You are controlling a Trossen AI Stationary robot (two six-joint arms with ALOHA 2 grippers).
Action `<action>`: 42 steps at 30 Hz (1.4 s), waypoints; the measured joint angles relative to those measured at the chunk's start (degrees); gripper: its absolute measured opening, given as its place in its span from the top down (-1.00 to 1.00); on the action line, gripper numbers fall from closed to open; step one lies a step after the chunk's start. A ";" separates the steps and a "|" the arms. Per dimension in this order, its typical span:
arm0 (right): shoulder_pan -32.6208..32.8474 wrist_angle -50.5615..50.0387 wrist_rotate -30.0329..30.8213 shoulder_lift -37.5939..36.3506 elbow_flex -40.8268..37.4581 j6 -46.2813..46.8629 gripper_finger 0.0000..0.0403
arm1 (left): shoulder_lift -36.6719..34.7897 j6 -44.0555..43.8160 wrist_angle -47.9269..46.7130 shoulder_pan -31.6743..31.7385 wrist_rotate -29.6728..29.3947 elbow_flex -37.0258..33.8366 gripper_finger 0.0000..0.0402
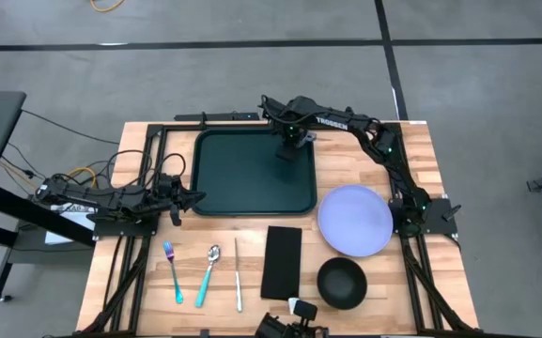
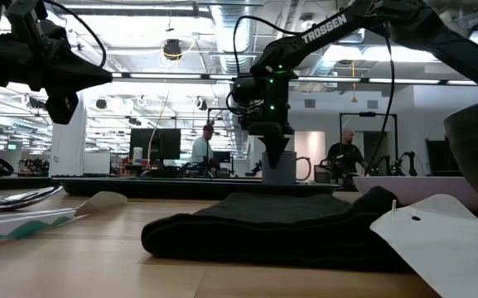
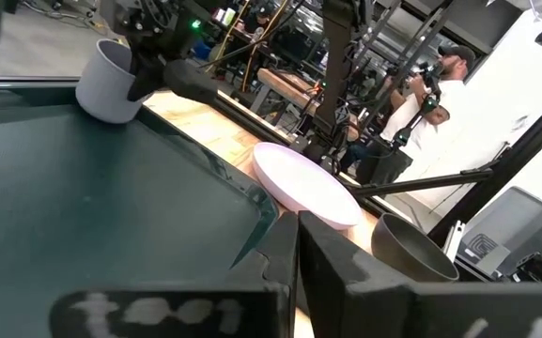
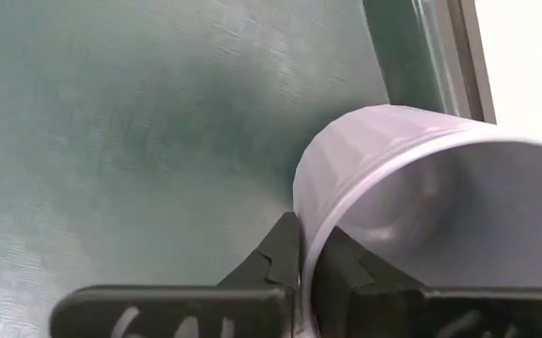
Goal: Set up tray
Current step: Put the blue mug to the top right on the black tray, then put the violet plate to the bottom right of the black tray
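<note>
The dark green tray (image 1: 252,174) lies at the table's far middle. A lavender cup (image 2: 280,168) with a handle stands at the tray's far right corner; it also shows in the left wrist view (image 3: 111,80). My right gripper (image 1: 294,141) is above the cup and shut on it. My left gripper (image 1: 195,197) is shut, with its tips (image 3: 294,235) high above the tray's near left corner. My right gripper pinches the cup's wall at the rim (image 4: 313,239), one finger inside the cup and one outside. The fingers come from above, pointing down. The cup is about upright with its bottom at the tray's floor (image 2: 278,184). My left gripper is high above the tray's rim (image 3: 252,221); it does not touch it.
On the table's near part lie a teal-handled fork (image 1: 172,272), a spoon (image 1: 209,272), a knife (image 1: 238,274) and a black folded napkin (image 1: 282,261). A lavender plate (image 1: 355,219) and a black bowl (image 1: 342,282) stand to the tray's right. People are in the room behind.
</note>
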 joint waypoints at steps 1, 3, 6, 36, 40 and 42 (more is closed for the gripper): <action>-0.19 -0.04 0.00 0.00 0.00 0.06 0.94 | 0.00 0.00 0.00 0.02 -0.02 0.00 1.00; -0.23 -0.60 -0.44 0.02 -0.06 0.11 0.89 | 0.00 0.00 0.00 0.02 -0.02 0.00 1.00; -0.23 -1.76 -0.54 0.09 -0.15 -0.54 0.79 | 0.00 0.00 0.00 -0.01 0.01 0.00 1.00; 0.23 -14.92 -3.55 -2.44 17.16 3.76 -0.01 | 0.01 -0.02 0.00 0.01 -0.01 0.00 1.00; 1.45 -20.29 -14.41 -7.40 16.66 10.54 -0.07 | 0.02 -0.02 0.00 0.00 0.01 0.00 1.00; 3.01 -22.30 -16.13 -9.86 16.65 12.73 -0.08 | 0.02 -0.02 0.00 0.00 0.00 0.00 1.00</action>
